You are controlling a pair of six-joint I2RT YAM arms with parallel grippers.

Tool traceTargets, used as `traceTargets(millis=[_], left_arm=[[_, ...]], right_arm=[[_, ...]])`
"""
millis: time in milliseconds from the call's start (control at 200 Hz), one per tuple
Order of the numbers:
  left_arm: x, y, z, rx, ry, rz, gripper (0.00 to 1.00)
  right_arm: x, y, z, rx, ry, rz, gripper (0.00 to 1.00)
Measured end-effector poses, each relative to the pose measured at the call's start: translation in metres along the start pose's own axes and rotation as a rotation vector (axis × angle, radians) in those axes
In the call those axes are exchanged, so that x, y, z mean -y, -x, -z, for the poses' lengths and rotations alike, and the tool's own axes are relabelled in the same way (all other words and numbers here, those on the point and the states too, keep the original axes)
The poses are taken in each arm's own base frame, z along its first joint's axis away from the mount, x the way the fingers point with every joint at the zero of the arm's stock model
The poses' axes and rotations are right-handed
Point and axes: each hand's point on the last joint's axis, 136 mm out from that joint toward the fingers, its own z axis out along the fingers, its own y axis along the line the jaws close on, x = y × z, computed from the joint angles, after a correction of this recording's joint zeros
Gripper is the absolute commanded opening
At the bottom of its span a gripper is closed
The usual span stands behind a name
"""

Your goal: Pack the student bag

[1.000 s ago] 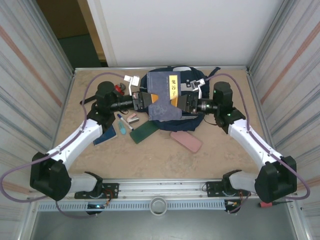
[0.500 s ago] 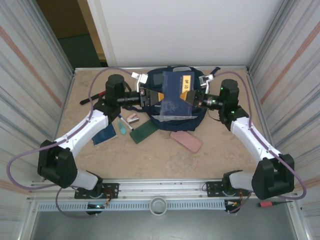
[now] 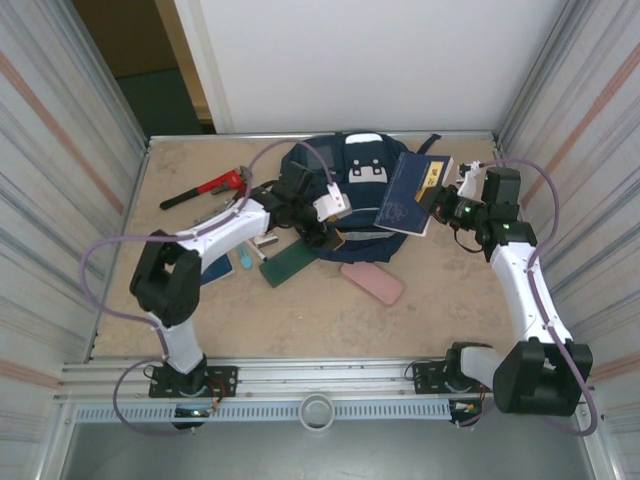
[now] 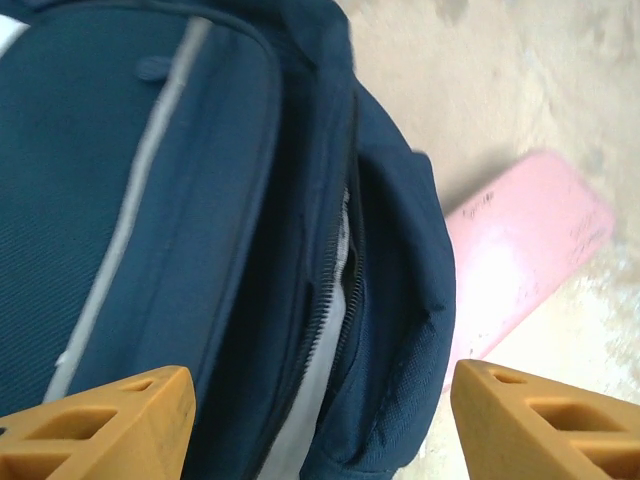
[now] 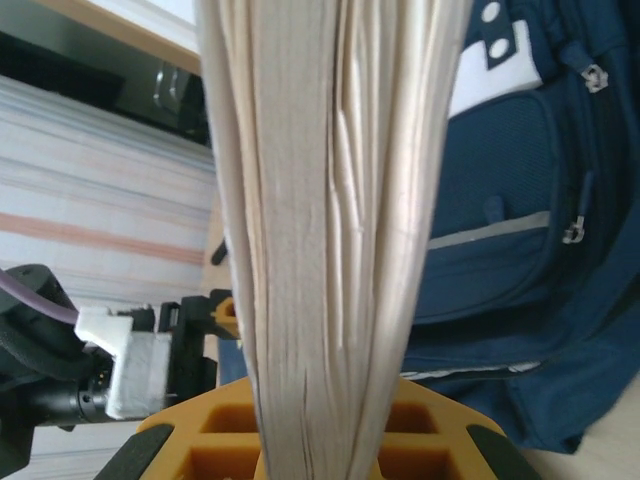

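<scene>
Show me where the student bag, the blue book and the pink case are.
student bag point(image 3: 360, 198), top external view, navy front below the white patch
blue book point(image 3: 412, 195), top external view, centre of its cover
pink case point(image 3: 372, 282), top external view, centre of its top

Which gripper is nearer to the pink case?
Left. The left gripper is at the student bag's near edge, behind the pink case; the right gripper, holding a book, is farther back-right.

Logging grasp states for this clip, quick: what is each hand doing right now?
Left hand: open, fingers spread over the student bag at its zip opening, holding nothing.
Right hand: closed, gripping the navy book.
</scene>
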Motion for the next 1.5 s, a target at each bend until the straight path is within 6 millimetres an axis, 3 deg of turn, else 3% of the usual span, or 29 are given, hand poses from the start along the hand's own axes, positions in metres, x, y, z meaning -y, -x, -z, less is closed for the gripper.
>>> traceTargets(millis=[145,346,436,601,771,947,1042,1137,1503], left_arm=[[0.005,-0.006,-0.019,-0.057,-0.031,-0.108,0.58],[-0.008,-0.008,-0.041,-0.105,-0.030,-0.178,0.29],[-0.009,-0.008,-0.045,-0.115,-0.033,-0.197,0.15],[-0.013,-0.003,-0.043,-0.129,-0.001,-0.214,0.00],[-0.028,0.015,-0.029,-0.098,0.124,-0.215,0.00],[-0.053,0.066,0.016,0.032,0.335,-0.219,0.00],[-0.063,0.093,0.041,0.116,0.428,-0.214,0.00],[-0.069,0.106,0.052,0.163,0.479,-0.204,0.00],[-0.073,0.116,0.056,0.218,0.485,-0.183,0.00]], right_arm=[[0.010,-0.008,0.001,-0.025,-0.044,-0.006,0.00],[0.018,-0.017,0.003,-0.051,-0.084,-0.008,0.00],[0.018,-0.023,0.006,-0.062,-0.094,-0.002,0.00],[0.019,-0.047,0.012,-0.114,-0.087,-0.031,0.00],[0.008,-0.080,0.023,-0.206,-0.012,-0.083,0.00],[-0.026,-0.107,0.027,-0.305,0.113,-0.074,0.00],[-0.032,-0.123,0.017,-0.359,0.152,-0.088,0.00],[-0.026,-0.127,0.001,-0.380,0.151,-0.144,0.00],[0.010,-0.082,-0.100,-0.261,0.085,-0.335,0.00]])
